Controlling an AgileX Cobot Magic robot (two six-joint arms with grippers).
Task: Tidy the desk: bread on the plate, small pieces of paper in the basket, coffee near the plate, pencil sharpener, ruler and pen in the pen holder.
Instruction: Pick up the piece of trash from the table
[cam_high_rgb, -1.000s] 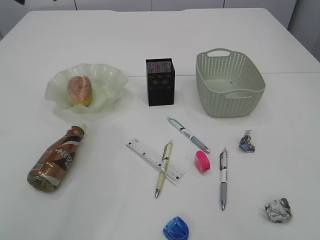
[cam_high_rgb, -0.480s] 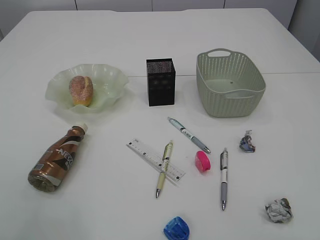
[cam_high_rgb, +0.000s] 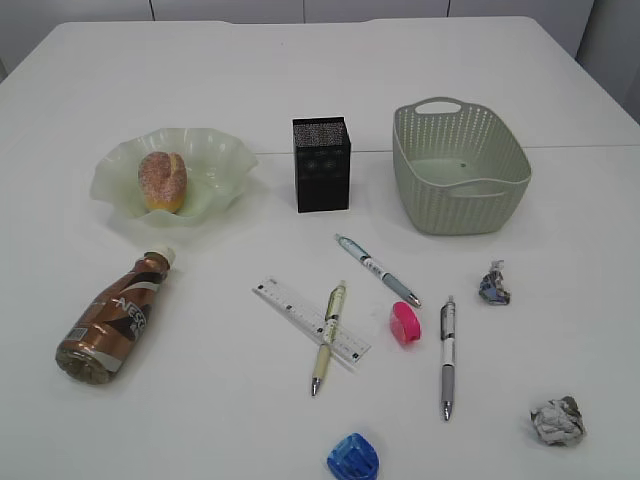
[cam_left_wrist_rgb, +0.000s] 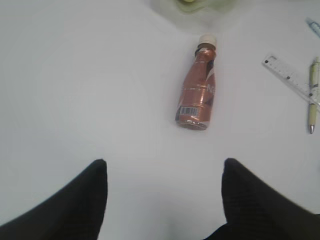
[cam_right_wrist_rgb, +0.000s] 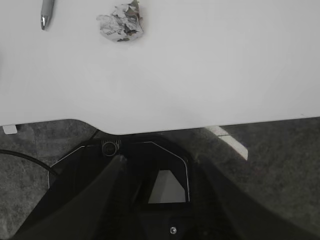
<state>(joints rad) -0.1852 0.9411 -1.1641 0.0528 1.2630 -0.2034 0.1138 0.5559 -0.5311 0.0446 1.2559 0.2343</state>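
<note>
3 pens (cam_high_rgb: 377, 269), 2 sharpeners (cam_high_rgb: 404, 322), 2 paper wads (cam_high_rgb: 557, 420)

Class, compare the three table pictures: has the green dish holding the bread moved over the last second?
No. The dish has stayed in place, like the black pen holder. The bread stayed in it.

brown coffee (cam_high_rgb: 108, 325), pink sharpener (cam_high_rgb: 405, 322), black pen holder (cam_high_rgb: 321, 164)

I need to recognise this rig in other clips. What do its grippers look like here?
Only the wrist views show them. The left gripper has two broad, matte black fingers with rounded tips. The right gripper is black too, in shadow, with a thin dark cable beside it. No markings are readable.
</note>
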